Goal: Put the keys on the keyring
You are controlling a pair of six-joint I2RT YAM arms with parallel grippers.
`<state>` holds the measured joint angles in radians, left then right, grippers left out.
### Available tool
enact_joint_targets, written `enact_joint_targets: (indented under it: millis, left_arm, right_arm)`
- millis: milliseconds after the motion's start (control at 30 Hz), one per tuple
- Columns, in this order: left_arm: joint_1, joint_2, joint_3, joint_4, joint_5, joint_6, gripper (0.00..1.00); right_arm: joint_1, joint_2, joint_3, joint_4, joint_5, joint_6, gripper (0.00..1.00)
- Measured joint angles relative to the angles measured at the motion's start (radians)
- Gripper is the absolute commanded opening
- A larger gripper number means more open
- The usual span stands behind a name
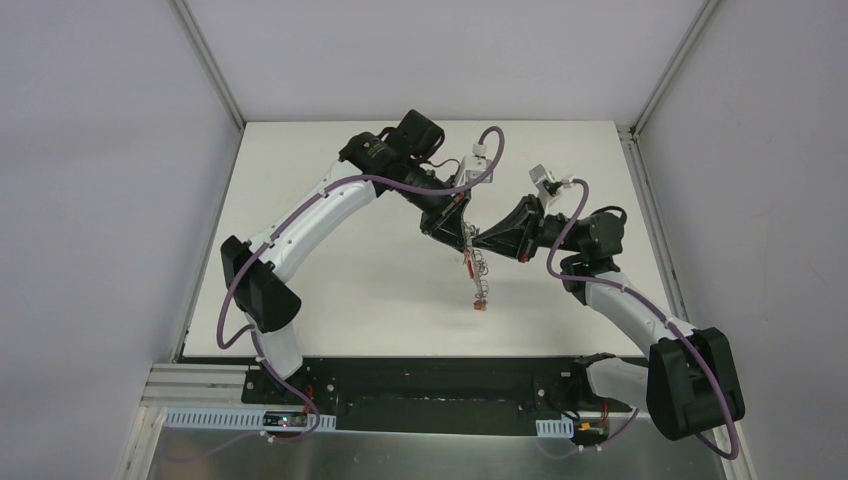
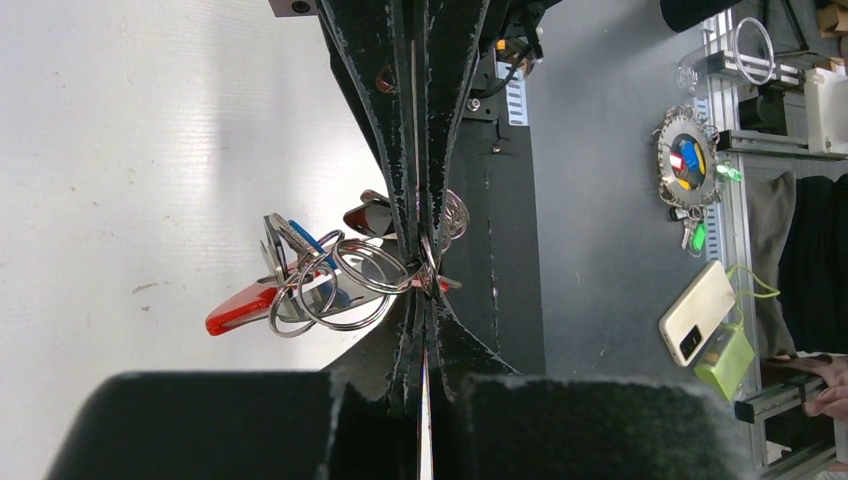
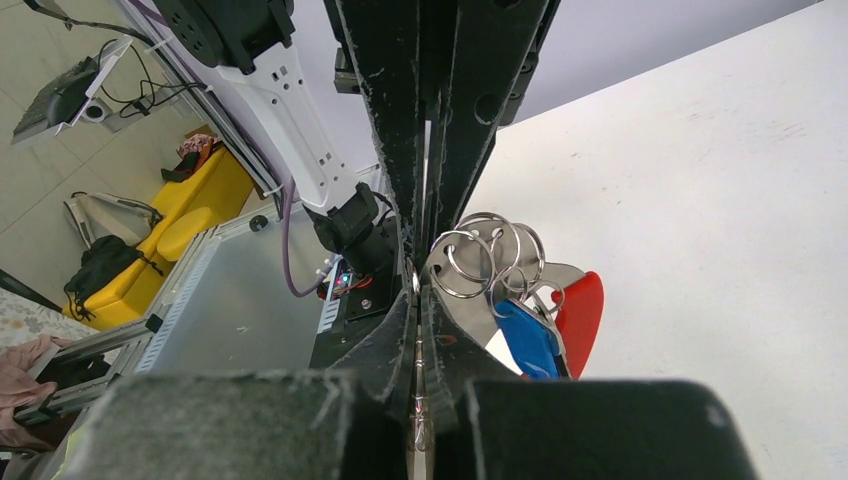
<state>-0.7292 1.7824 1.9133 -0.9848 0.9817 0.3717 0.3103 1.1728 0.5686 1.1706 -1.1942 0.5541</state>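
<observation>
1. Currently the grey metal keyring (image 2: 345, 285), with coloured keys bunched on it, hangs above the middle of the white table (image 1: 340, 270). The left end effector (image 2: 424, 305) and right end effector (image 3: 418, 300) are each fully closed, pinching its rings.
2. Hold one grip steady and twist the other gently, so the coil gapes for the red-headed silver key (image 2: 238, 310)

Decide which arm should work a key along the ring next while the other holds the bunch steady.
Probably left. Both grippers pinch the keyring tip to tip. The right gripper has it hanging below, suiting a steady hold; the left gripper comes in at a slant, beside the keys.
</observation>
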Motion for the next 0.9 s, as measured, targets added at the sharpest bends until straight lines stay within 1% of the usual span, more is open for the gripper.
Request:
enact_joint_targets:
  millis: [133, 233, 600, 700, 900]
  left_arm:
    - [0.005, 0.002, -0.006, 0.009, 0.011, -0.014, 0.06]
    - [0.005, 0.004, -0.009, 0.014, 0.013, -0.019, 0.08]
    - [0.002, 0.004, -0.056, 0.047, 0.004, -0.022, 0.08]
    - [0.002, 0.004, -0.057, 0.053, 0.003, -0.024, 0.12]
    - [0.005, 0.004, -0.057, 0.064, -0.003, -0.024, 0.24]
  right_arm:
    - [-0.002, 0.0, 0.0, 0.002, 0.0, 0.004, 0.0]
    - [-0.003, 0.0, 0.0, 0.002, 0.0, 0.004, 0.0]
    - [-0.007, 0.0, 0.0, 0.0, 0.005, 0.003, 0.0]
    - [-0.008, 0.0, 0.0, 0.0, 0.008, 0.003, 0.0]
    - [-0.01, 0.0, 0.0, 0.0, 0.009, -0.004, 0.0]
